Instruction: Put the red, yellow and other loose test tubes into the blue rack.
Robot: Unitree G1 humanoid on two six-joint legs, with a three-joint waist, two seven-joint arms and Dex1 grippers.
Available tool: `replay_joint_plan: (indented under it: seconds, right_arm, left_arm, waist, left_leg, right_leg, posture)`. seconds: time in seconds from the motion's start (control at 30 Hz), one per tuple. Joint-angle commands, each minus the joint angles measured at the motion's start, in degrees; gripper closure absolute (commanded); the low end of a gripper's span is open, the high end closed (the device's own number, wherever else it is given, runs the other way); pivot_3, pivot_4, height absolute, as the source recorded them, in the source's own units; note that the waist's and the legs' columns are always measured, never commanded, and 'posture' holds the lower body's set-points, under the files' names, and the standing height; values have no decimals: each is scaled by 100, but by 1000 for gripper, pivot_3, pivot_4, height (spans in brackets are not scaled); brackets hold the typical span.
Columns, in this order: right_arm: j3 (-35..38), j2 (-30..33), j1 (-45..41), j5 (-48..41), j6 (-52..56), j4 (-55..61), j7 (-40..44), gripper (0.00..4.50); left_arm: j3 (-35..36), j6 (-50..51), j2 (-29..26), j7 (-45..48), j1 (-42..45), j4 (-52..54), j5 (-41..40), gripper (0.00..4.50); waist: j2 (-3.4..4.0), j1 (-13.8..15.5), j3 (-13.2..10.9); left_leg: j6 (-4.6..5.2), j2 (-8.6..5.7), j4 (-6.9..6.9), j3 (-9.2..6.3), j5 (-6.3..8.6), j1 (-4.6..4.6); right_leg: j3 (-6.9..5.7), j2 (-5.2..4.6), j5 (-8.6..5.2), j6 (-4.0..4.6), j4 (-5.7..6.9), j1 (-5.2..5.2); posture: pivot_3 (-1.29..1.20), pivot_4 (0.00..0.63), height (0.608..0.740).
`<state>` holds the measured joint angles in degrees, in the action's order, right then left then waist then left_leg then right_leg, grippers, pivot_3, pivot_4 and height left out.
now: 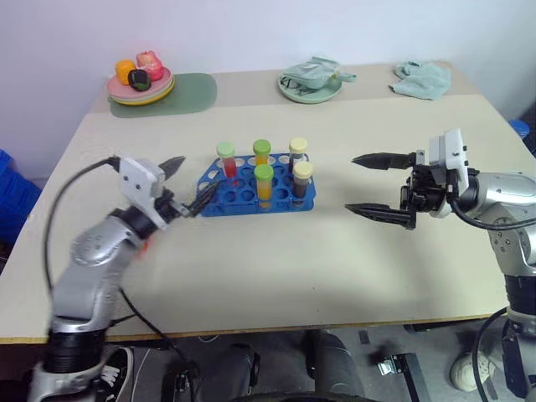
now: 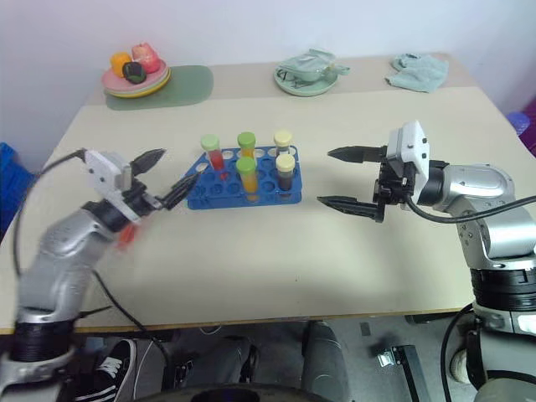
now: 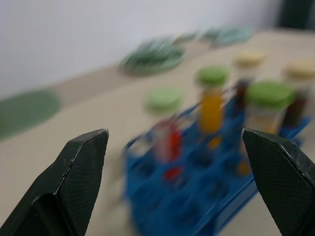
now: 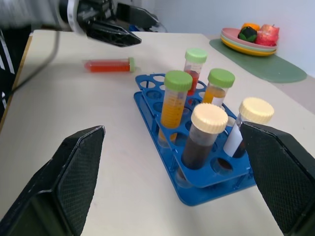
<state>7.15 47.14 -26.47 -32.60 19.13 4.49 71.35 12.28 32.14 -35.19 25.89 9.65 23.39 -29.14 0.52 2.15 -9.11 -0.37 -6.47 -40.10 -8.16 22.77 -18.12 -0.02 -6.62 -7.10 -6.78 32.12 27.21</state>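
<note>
five capped tubes stand in the blue rack [image 1: 255,188] — one red tube [image 4: 109,65] lies loose on the table [image 1: 276,260]. left gripper [image 1: 179,186] spread and empty beside the rack; right gripper [image 1: 378,186] spread too — well apart.

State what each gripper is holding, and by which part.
Nothing is held. The left gripper and right gripper are both open and empty.
</note>
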Motion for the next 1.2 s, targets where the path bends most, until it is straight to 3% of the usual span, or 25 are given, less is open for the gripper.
replay_joint_plan:
  seconds: [0.03, 0.13, 0.33, 0.43, 0.53, 0.7, 0.93, 1.2]
  right_arm:
    - [49, -25, -192, 1, -149, 21, 52, 0]
    - [23, -52, -215, 45, -184, -14, 55, 0]
    - [-13, -109, -256, 114, -248, -77, 118, 0]
    - [-1, -75, -224, 107, -269, -82, 198, 0]
    - [23, -41, -186, 66, -243, -40, 283, 0]
    - [48, -51, -112, 17, -155, 110, 259, 0]
    - [84, -62, -33, 9, -112, 227, 178, 0]
    - [134, -16, 26, 15, -115, 238, 151, 0]
  left_arm:
    - [689, 1601, -494, -471, 122, 372, -479, 68]
    - [1040, 2838, -937, -597, 207, 355, -837, 68]
    - [794, 4290, -1662, -949, 594, 283, -579, 68]
    - [537, 5000, -1860, -938, 921, 93, -579, 68]
    - [577, 5933, -1709, -927, 1474, -561, -706, 68]
    - [354, 6036, -1695, -1106, 2110, -1829, -1229, 68]
    - [-542, 6036, -1835, -1163, 3072, -3036, -1626, 68]
    - [-971, 6036, -1934, -1250, 3218, -3160, -1404, 68]
  waist:
    - [-3, -9, -2]
    - [-3, -31, -2]
    - [-5, -20, -4]
    - [-5, -29, -4]
    - [-4, -47, -4]
    - [-4, -151, -4]
    - [-4, -156, -4]
    - [-4, -191, -4]
  left_leg:
    - [0, 0, 0, -1, 0, 0]
    - [-1, 4, 4, -1, 0, 1]
    - [-2, 4, 4, -2, 0, -1]
    - [-2, 4, 6, -2, 0, 0]
    - [-3, 4, 6, -3, 0, 0]
    - [-4, 4, 7, -8, 0, -1]
    - [-5, 2, 6, -6, 0, -4]
    - [-5, 1, 7, -6, 0, -5]
  right_leg:
    - [0, 0, 0, 0, 0, 1]
    - [0, 5, -1, 1, 5, 3]
    - [0, 7, 0, 1, 6, 3]
    - [0, 7, 0, 1, 5, 4]
    - [-1, 7, 0, 1, 7, 4]
    - [-2, 7, 0, 1, 6, 7]
    - [-2, 6, 0, 0, 7, 12]
    - [-2, 5, 0, 0, 7, 16]
  posture:
    - [0, 150, 740]
    - [0, 150, 740]
    - [0, 150, 740]
    - [0, 150, 740]
    - [0, 150, 740]
    - [0, 150, 740]
    - [0, 150, 740]
    - [0, 150, 740]
